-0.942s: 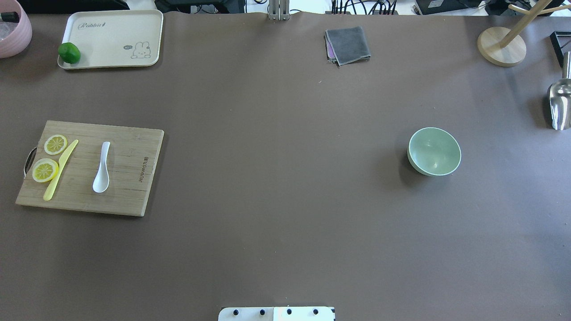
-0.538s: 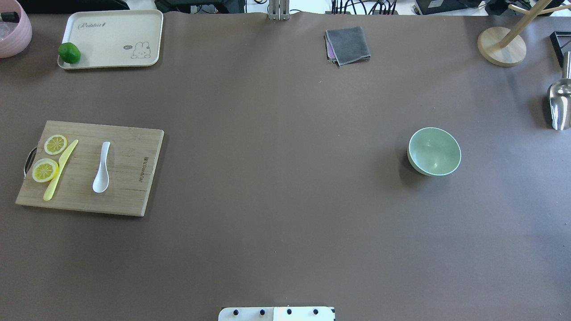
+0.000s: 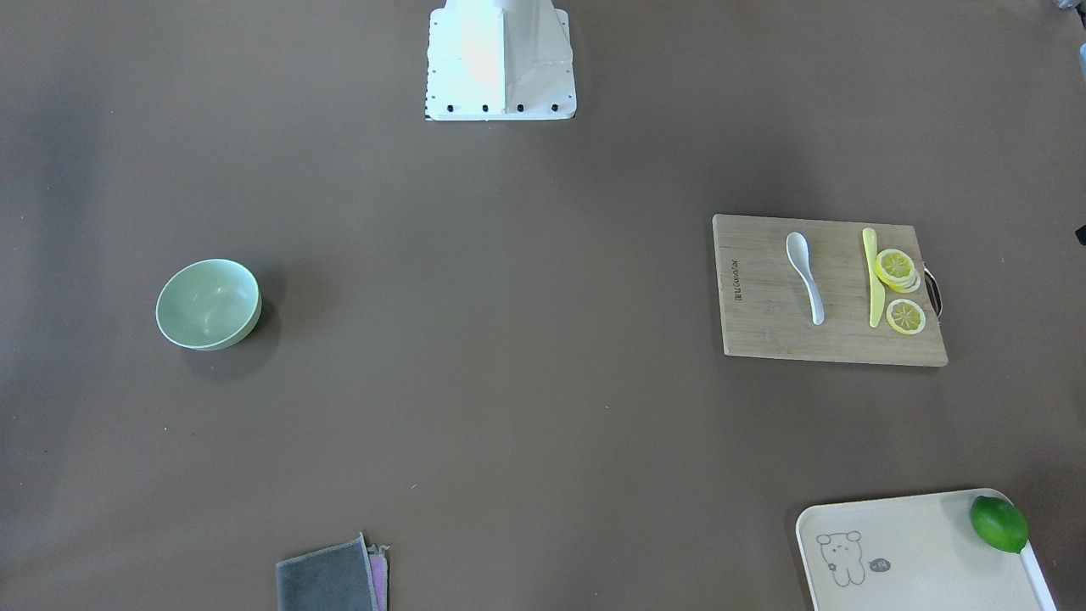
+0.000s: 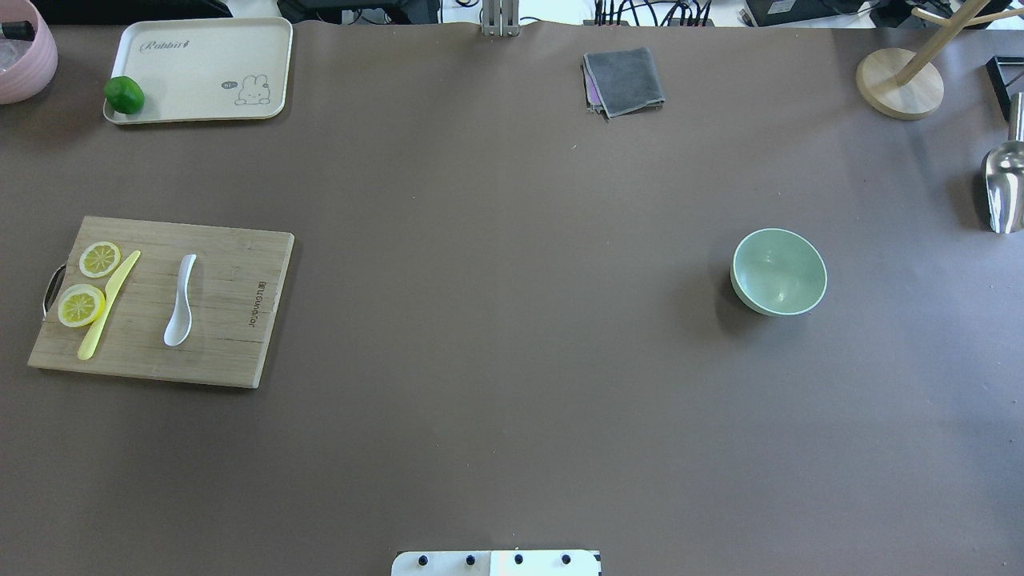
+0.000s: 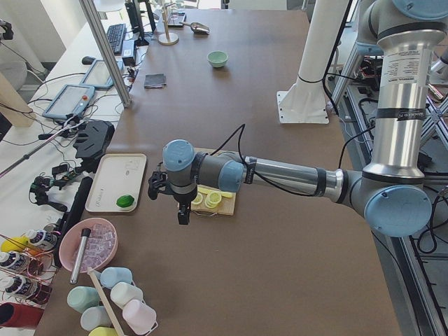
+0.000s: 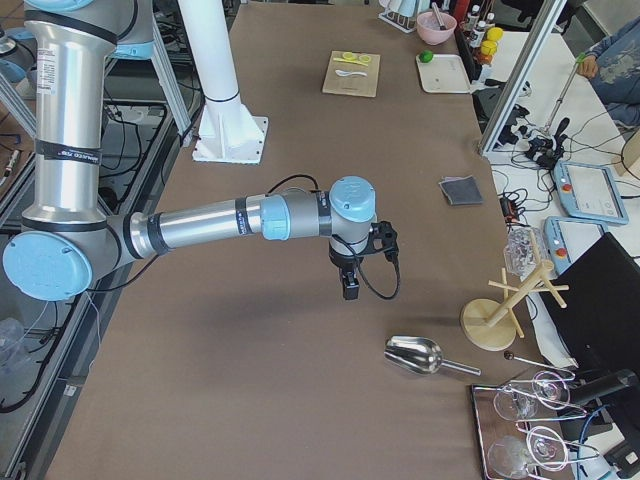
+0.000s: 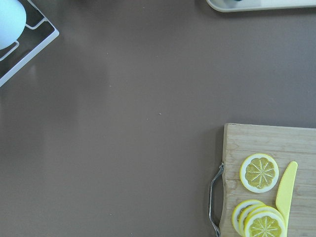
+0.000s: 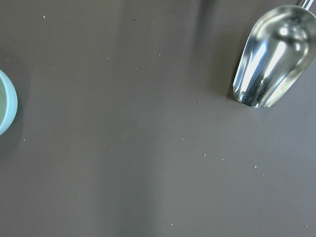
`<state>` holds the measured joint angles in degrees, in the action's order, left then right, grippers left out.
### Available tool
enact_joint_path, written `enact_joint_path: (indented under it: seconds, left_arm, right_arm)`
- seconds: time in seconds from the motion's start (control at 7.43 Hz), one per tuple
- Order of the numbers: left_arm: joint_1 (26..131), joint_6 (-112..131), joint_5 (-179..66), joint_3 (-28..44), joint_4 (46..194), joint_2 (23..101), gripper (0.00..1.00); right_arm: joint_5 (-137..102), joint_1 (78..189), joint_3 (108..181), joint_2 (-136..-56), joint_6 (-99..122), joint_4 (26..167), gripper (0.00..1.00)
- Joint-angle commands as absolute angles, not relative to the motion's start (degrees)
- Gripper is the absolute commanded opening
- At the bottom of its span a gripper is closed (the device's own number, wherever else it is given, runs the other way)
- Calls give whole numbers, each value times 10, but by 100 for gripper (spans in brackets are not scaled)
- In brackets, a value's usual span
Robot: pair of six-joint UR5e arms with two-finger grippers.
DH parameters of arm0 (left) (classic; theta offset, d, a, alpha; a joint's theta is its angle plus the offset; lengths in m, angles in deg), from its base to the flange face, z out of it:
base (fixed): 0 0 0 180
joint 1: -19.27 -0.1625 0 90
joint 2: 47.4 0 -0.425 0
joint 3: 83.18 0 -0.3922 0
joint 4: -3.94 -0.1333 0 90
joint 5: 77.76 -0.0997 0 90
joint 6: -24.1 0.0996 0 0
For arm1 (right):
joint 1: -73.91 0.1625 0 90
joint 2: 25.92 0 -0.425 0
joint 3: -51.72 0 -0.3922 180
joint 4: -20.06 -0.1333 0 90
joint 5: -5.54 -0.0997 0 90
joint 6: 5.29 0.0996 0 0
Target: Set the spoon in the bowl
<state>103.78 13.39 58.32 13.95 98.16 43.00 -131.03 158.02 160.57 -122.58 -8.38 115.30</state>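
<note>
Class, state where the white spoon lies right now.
Overhead view: the spoon lies on the cutting board at the left, just right of the yellow knife.

White spoon (image 4: 181,302) lies flat on wood board (image 4: 232,352), far from empty, upright mint bowl (image 4: 778,272).

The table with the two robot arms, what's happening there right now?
Nothing is being handled yet. The spoon lies on the cutting board on the robot's left, and the bowl sits empty far to its right. The left tool hangs above the table near the board, the right tool above bare table near the bowl; open or shut can't be told.
</note>
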Motion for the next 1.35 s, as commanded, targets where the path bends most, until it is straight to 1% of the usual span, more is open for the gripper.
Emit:
enact_joint_path:
  seconds: [0.0,0.13,0.27,0.54,0.67,0.81,0.94,1.08,1.21]
  left_arm:
    - [1040,141,582,158,1029,411,98]
    - [1036,136,582,154,1113,369,98]
    - [1034,133,584,142,1173,371,98]
    - [1028,125,588,148,1185,371,98]
    - [998,30,587,164,1183,396,97]
    - [953,-26,580,162,1182,420,93]
    - [920,-61,564,160,1182,442,92]
    - [875,-108,511,160,1180,468,92]
    - [822,-142,473,144,1179,497,93]
  right_arm:
    - [-1319,1582,1601,-1230,-82,1153,100]
    - [-1324,1583,1600,-1230,-81,1153,100]
    - [-1324,1583,1603,-1224,-82,1152,100]
    - [-1330,1583,1623,-1222,-83,1152,100]
    - [-1345,1579,1634,-1220,-80,1148,100]
    - [-1366,1577,1633,-1220,-56,1133,100]
    - [-1374,1545,1634,-1209,24,1088,100]
    - [-1361,1495,1626,-1206,117,1013,100]
    - [-1334,1447,1612,-1195,188,963,100]
